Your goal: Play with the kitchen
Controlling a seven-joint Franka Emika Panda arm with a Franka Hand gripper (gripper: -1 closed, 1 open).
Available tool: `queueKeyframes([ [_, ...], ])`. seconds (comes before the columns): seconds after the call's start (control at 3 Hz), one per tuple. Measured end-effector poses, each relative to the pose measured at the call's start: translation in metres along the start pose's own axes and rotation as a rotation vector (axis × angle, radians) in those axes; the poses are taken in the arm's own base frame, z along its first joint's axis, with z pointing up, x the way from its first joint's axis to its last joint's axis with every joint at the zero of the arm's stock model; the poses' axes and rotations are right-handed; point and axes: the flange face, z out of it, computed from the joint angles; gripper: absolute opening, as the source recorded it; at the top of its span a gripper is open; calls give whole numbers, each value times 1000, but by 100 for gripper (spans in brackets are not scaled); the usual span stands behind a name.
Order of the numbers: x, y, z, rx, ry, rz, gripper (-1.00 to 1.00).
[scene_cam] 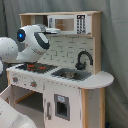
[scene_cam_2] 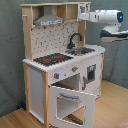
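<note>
The kitchen point(scene_cam_2: 62, 60) fills frame centre, oven door point(scene_cam_2: 70, 102) hanging open. Judged rigid and heavy; grasp knobs or door edge. Gripper point(scene_cam_2: 84, 16) at upper shelf; jaws' state indeterminable.

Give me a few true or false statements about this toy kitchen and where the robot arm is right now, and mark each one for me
1. The oven door of the kitchen hangs open. True.
2. The faucet over the sink is white. False: it is black.
3. In the second exterior view, the robot arm is up beside the top shelf, at the second exterior view's right. True.
4. The hob is on the far side of the sink from the oven door. False: the hob sits directly above the open oven door.
5. A pot stands on the hob. False: nothing stands on the burners.
</note>
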Motion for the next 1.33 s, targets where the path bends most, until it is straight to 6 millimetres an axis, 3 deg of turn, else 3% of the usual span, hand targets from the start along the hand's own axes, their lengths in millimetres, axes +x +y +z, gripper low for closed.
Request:
queueKeyframes([
  [0.33, -3, 1, -6, -8, -1, -7, -100],
  [0.67, -3, 4, -8, -15, -4, -10, 100],
  [1.0, -4, 32, -34, -54, -55, -53, 100],
  [1.33, -24, 73, -71, -136, -149, -81, 100],
])
